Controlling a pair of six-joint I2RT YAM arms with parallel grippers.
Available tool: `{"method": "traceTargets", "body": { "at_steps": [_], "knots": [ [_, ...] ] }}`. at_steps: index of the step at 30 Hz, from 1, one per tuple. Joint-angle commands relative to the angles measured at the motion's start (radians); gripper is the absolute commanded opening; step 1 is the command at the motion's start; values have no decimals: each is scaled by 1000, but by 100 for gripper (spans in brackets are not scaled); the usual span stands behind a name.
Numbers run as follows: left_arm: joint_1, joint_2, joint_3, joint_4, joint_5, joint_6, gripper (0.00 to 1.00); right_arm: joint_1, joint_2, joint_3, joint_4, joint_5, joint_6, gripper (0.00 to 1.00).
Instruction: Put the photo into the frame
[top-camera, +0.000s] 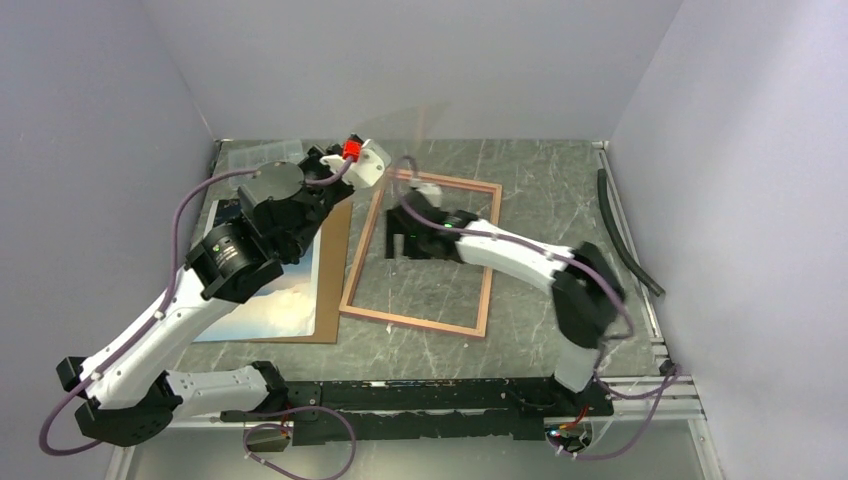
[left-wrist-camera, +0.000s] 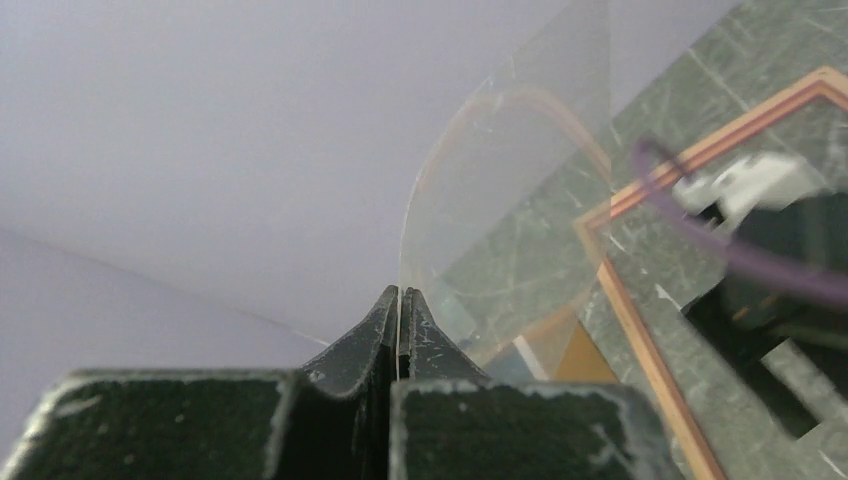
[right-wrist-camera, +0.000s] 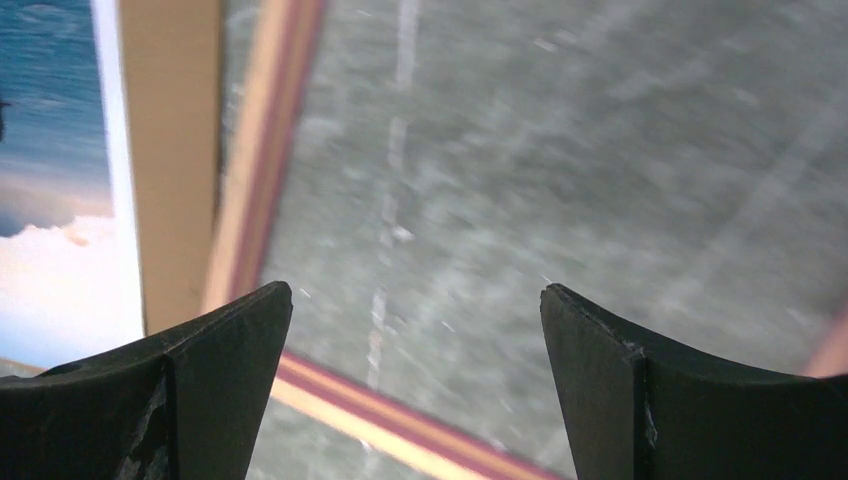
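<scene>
- Pale lilac walls (top-camera: 100, 100) enclose a grey-green marbled table (top-camera: 540, 180) in the top external view.
- The frame (top-camera: 415, 322), a thin rectangular picture frame showing its tan wood-coloured side, lies flat near mid-table, with bare table visible inside it.
- The photo (top-camera: 265, 300), a large thin print of blue sea and cloudy sky, lies face up just left of the frame, on a flat brown backing board (top-camera: 335, 262). It is outside the frame.
- The left gripper (top-camera: 375, 158) is raised above the frame's far left corner. A thin, bowed clear sheet (top-camera: 415, 125) stands up from it.
- The right gripper (top-camera: 398, 242) hangs low inside the frame's opening, near the middle of the left rail.
- Left wrist view: the left gripper (left-wrist-camera: 400, 310) has its jaws pressed together on the lower edge of the clear sheet (left-wrist-camera: 500, 200), which curves upward against the wall.
- The frame (left-wrist-camera: 640, 330) shows through and beside the sheet, and a blurred part of the right arm (left-wrist-camera: 750, 185) with a purple cable sits over it.
- Right wrist view: the right gripper (right-wrist-camera: 415, 292) has its jaws spread wide with nothing between them.
- Below the gripper is table enclosed by two rails of the frame (right-wrist-camera: 265, 150).
- Beyond the left rail lies a strip of backing board (right-wrist-camera: 170, 150), then the photo (right-wrist-camera: 50, 150).
</scene>
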Motion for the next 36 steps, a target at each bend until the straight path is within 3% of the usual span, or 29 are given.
{"method": "traceTargets", "body": {
  "at_steps": [1,6,15,22,33,36],
  "knots": [
    [25,-48,1,86,-82,83,3,87,235,283,-38,34,-43,100],
    [44,-92,-9,46,-104,107,3,109,423,516,-73,52,-68,99],
    [46,-144,-9,-11,-139,126,3,116,600,642,-39,132,-105,89],
    [46,-147,0,-36,-139,122,3,117,641,626,-4,110,-129,75],
    [46,-121,9,-102,-95,46,3,118,509,385,64,89,-108,54],
    [46,-113,10,-115,-79,28,3,119,466,312,91,69,-96,53]
  ]
}}
